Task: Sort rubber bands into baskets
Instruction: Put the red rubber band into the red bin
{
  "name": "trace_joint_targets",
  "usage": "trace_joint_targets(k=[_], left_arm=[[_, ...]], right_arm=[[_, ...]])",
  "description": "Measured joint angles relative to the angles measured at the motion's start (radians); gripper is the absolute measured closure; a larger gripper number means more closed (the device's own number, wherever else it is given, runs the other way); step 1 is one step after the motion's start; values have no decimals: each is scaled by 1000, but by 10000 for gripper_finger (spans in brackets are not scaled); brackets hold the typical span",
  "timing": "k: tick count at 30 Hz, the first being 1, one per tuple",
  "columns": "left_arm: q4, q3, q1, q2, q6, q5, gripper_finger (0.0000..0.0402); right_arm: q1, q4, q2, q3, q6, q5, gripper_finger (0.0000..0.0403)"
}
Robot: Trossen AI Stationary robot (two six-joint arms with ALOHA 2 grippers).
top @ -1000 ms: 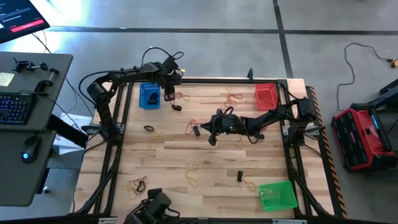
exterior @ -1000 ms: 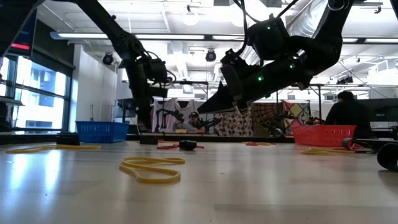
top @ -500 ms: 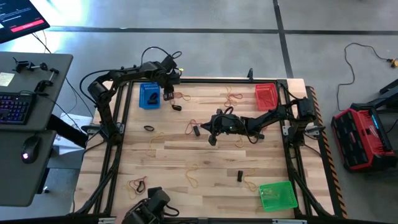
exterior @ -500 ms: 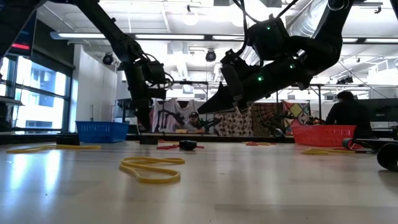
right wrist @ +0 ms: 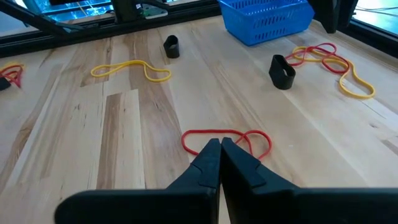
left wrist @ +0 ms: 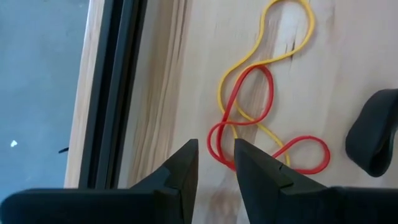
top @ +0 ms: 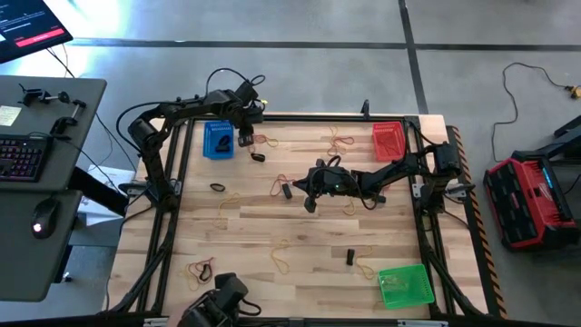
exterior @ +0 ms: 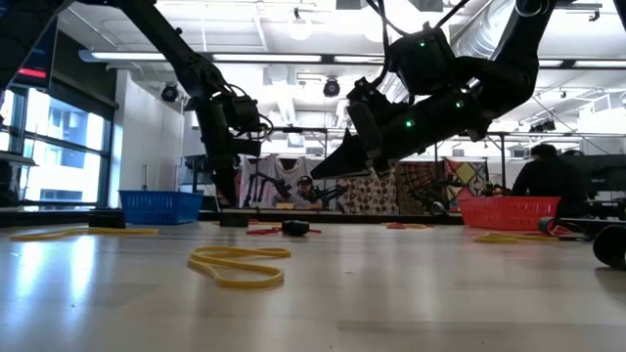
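A black rubber band [left wrist: 375,140] is cut off by the left wrist view's edge. Part of a red rubber band [right wrist: 227,139] hides behind the right gripper [right wrist: 220,151].

A grey concrete floor [top: 300,23] surrounded the wooden table [top: 300,232]. A desk [top: 41,182] with keyboard [top: 20,156] and mouse [top: 42,218] stood alongside, a red and black case [top: 529,200] opposite. Ceiling lights [exterior: 147,56] glowed; a seated person [exterior: 545,176], perhaps, worked beyond.
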Motion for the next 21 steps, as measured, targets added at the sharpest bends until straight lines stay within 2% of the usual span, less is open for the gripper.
trace_joint_targets(k=[9, 14, 21], left_arm=[[7, 1, -7, 2, 0, -15, 273], [1, 8, -14, 47, -3, -7, 260], [-11, 96, -33, 130, -4, -97, 259]], right_arm=[[0, 0, 0, 0, 0, 0, 402], [0, 1, 0, 0, 0, 0, 402], [3, 1, 0, 0, 3, 0, 402]])
